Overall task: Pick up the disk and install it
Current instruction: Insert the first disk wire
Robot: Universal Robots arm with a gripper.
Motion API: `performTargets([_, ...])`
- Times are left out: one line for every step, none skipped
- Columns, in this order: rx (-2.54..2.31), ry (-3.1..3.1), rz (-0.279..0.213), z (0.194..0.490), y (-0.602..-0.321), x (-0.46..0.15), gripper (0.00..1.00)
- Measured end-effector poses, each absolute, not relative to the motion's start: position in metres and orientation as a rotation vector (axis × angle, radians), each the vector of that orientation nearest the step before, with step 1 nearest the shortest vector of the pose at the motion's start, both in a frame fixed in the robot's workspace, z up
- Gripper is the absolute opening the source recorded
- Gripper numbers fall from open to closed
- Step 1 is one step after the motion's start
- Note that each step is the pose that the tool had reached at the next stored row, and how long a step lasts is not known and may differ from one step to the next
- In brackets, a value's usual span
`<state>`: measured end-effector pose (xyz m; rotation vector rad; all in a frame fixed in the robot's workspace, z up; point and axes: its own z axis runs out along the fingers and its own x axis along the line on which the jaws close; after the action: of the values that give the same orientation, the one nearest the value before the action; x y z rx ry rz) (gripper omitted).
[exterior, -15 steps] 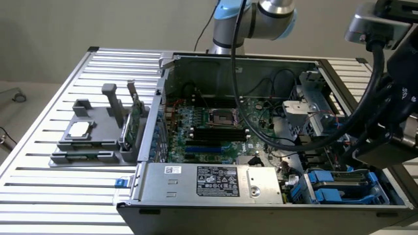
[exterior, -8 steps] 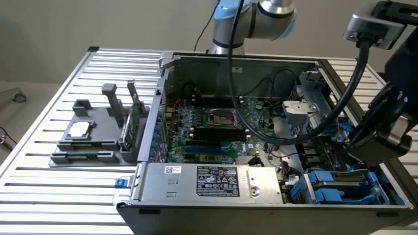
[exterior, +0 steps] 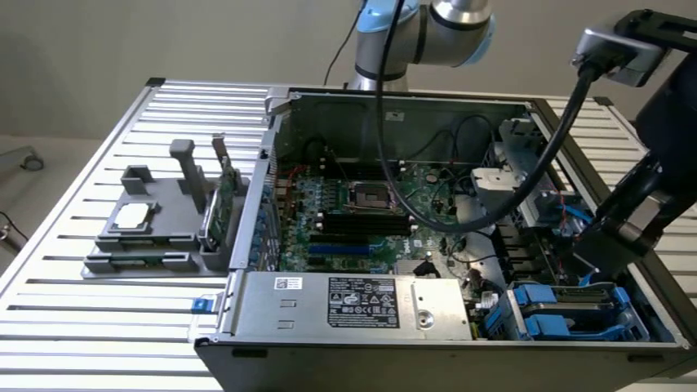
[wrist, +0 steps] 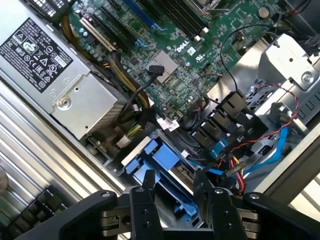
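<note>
At the exterior view's left, 1 grey holder [exterior: 153,237] w/ a green card [exterior: 224,204] is set on the desk [exterior: 65,310]. Centre: open PC case [exterior: 436,359]. Right: the disk [exterior: 550,314] [wrist: 162,157] is seated in the case's corner bay. The jaws are partly open above its blue frame.

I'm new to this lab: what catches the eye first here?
An open computer case sits on a slatted metal table, its green motherboard laid bare. At the case's corner on the exterior view's right, the gripper hangs over the disk in its blue carrier.
</note>
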<state>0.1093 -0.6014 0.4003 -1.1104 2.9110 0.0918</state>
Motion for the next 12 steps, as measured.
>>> performTargets([-1.084, 2.920, 0.092, 0.399, -0.601, 0.109, 0.44])
performTargets([-1.058, 2.929, 0.091, 0.398, -0.601, 0.109, 0.44])
performTargets([-1.031, 2.938, 0.091, 0.398, -0.601, 0.109, 0.44])
performTargets([-1.004, 2.947, 0.091, 0.397, -0.601, 0.109, 0.44])
performTargets([-0.978, 2.955, 0.090, 0.396, -0.601, 0.109, 0.44])
performTargets([-0.951, 2.964, 0.090, 0.395, -0.601, 0.109, 0.44])
performTargets([-0.922, 2.972, 0.089, 0.394, -0.601, 0.109, 0.44])
performTargets([-0.895, 2.980, 0.089, 0.393, -0.601, 0.109, 0.44])
performTargets([-0.868, 2.987, 0.088, 0.392, -0.601, 0.109, 0.44])
performTargets([-0.841, 2.995, 0.088, 0.391, -0.601, 0.109, 0.44])
performTargets([-0.814, 3.002, 0.087, 0.390, -0.601, 0.109, 0.44])
performTargets([-0.786, 3.008, 0.087, 0.389, -0.601, 0.109, 0.44])
